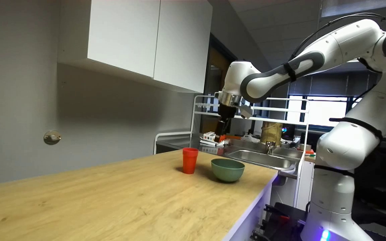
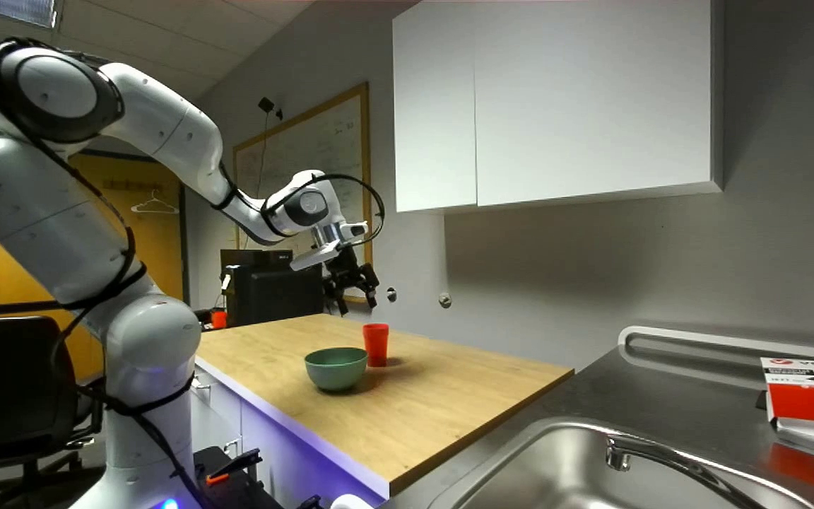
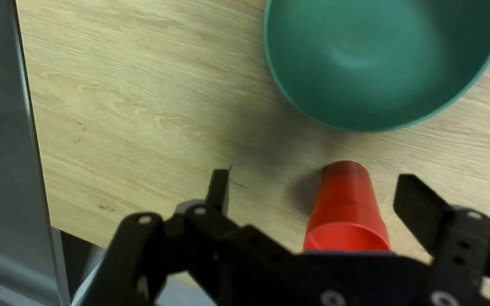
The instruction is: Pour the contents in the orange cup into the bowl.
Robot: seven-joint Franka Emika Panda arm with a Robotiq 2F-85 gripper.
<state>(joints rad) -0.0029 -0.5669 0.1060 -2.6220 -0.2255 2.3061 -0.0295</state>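
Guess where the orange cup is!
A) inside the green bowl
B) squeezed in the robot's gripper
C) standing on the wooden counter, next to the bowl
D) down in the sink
C: both exterior views show the orange cup upright on the wooden counter beside the green bowl, with the gripper open and higher up.

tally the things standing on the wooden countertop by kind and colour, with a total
Tapered orange-red plastic cup: 1
Round teal-green bowl: 1
Total: 2
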